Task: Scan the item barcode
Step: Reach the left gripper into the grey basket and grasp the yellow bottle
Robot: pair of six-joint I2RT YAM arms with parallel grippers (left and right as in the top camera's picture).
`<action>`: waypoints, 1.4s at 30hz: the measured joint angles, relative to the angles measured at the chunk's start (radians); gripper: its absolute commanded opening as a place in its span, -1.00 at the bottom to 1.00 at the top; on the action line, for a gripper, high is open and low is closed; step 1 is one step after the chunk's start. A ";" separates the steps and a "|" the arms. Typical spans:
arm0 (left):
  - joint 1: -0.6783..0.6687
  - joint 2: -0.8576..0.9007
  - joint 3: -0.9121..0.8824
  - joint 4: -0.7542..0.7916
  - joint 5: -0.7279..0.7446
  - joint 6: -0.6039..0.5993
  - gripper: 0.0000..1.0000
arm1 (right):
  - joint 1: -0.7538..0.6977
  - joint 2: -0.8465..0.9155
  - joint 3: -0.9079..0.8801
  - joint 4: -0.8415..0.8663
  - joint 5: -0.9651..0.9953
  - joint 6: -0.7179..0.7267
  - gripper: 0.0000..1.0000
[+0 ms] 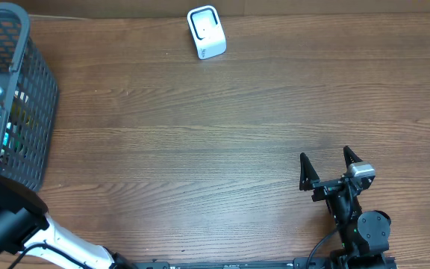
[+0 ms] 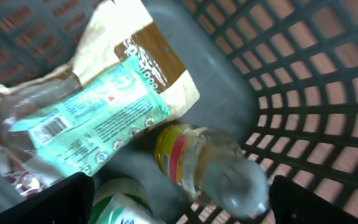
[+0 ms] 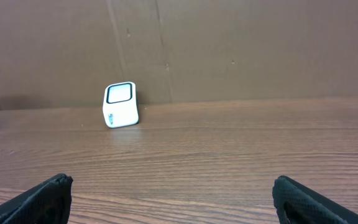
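Clear bottle (image 2: 18, 127), teal packet (image 2: 107, 106) w/ barcode (image 2: 48, 128)

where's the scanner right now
In the overhead view the white scanner stands near the middle of the far edge of the table, well to the right of the grey basket. Nothing is touching it.

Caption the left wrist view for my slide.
Open left gripper over a clear bottle and packets in a basket.
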 measured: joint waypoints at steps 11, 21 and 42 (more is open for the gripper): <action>-0.083 0.096 0.000 0.041 0.003 0.098 0.61 | 0.000 0.000 0.000 0.000 0.000 0.000 1.00; -0.090 0.096 0.000 0.010 -0.119 0.103 0.17 | 0.000 0.000 0.000 0.000 0.000 0.000 1.00; -0.090 0.096 -0.008 -0.005 -0.134 0.105 0.11 | 0.000 0.000 0.000 0.000 0.000 0.000 1.00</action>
